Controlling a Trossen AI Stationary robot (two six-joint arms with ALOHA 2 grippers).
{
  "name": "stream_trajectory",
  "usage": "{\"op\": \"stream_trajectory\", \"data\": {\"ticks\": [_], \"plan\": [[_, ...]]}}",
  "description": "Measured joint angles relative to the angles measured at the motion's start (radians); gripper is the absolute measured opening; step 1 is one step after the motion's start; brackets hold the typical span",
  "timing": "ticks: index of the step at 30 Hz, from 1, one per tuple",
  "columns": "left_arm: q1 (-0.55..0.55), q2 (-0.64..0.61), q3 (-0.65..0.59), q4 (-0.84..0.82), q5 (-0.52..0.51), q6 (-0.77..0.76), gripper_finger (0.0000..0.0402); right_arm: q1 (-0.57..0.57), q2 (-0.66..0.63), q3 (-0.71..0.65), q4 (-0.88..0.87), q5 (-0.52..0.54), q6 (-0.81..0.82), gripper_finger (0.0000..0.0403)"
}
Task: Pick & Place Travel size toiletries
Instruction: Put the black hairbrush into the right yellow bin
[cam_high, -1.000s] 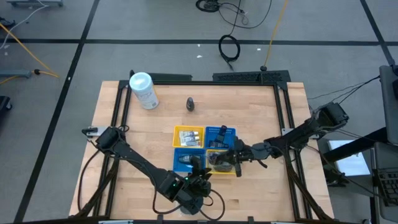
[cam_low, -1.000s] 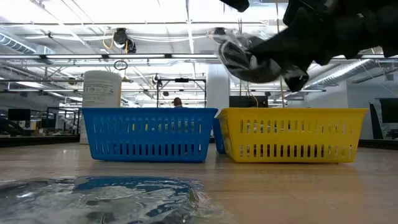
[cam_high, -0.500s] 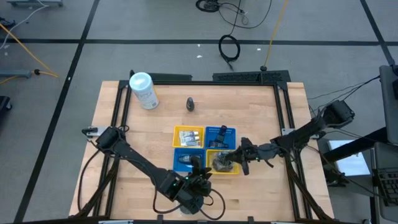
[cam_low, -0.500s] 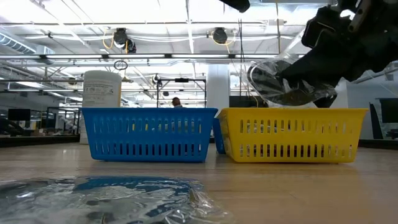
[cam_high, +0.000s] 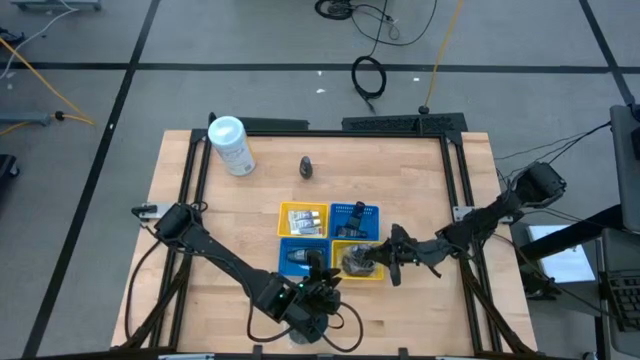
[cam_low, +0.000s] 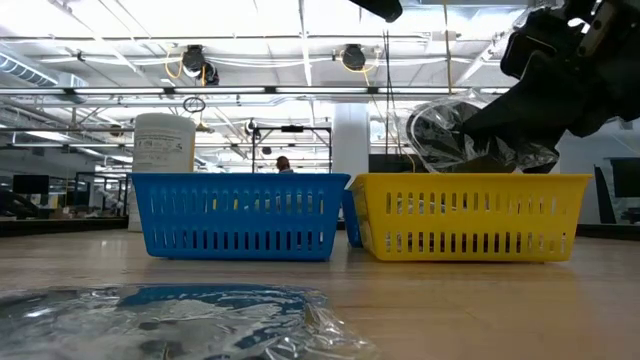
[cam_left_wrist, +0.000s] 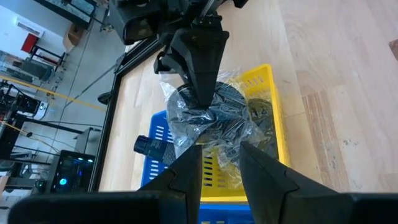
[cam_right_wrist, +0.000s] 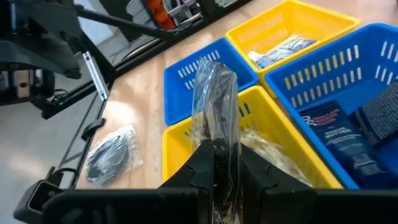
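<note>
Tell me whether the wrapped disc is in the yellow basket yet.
Not yet: the wrapped disc hangs above the yellow basket, pinched in the right tool.

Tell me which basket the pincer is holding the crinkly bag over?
The yellow basket at the front on the right. The right pincer grips the clear bag above it; the other three baskets have no bag held above them.

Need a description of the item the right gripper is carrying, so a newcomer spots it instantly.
Find the four baskets in the middle of the table. Over the near yellow basket, the right gripper pinches a wrapped disc: dark, round, in crinkly clear plastic, the only item held in the air.
</note>
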Motion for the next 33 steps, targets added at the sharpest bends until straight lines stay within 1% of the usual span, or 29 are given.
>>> {"op": "stream_trajectory", "data": {"ticks": [4, 11, 17, 21, 23, 30, 33], "plan": [[0.001, 0.0, 0.0, 0.001, 0.001, -0.001, 0.0108, 0.017, 0.0, 0.0, 0.003, 0.026, 0.0, 0.0022], [0.002, 0.0, 0.0, 0.002, 0.001, -0.002, 0.0108, 0.018, 0.0, 0.0, 0.004, 0.036, 0.0, 0.0022], [0.006, 0.0, 0.0, 0.005, 0.002, -0.002, 0.0108, 0.05, 0.0, 0.0, 0.0, 0.102, 0.0, 0.0022], [0.012, 0.0, 0.0, 0.006, 0.002, -0.007, 0.0108, 0.065, 0.002, 0.001, 0.001, 0.12, 0.0, 0.0022], [0.014, 0.0, 0.0, 0.006, 0.002, -0.016, 0.0108, 0.071, 0.022, 0.001, 0.018, 0.152, 0.003, 0.0022], [0.022, 0.0, 0.0, 0.007, 0.026, -0.032, 0.0108, 0.068, 0.14, 0.002, 0.166, 0.152, -0.004, 0.0022], [0.022, 0.0, 0.0, 0.007, 0.026, -0.032, 0.0108, 0.068, 0.167, 0.002, 0.187, 0.153, -0.003, 0.0022]]}}
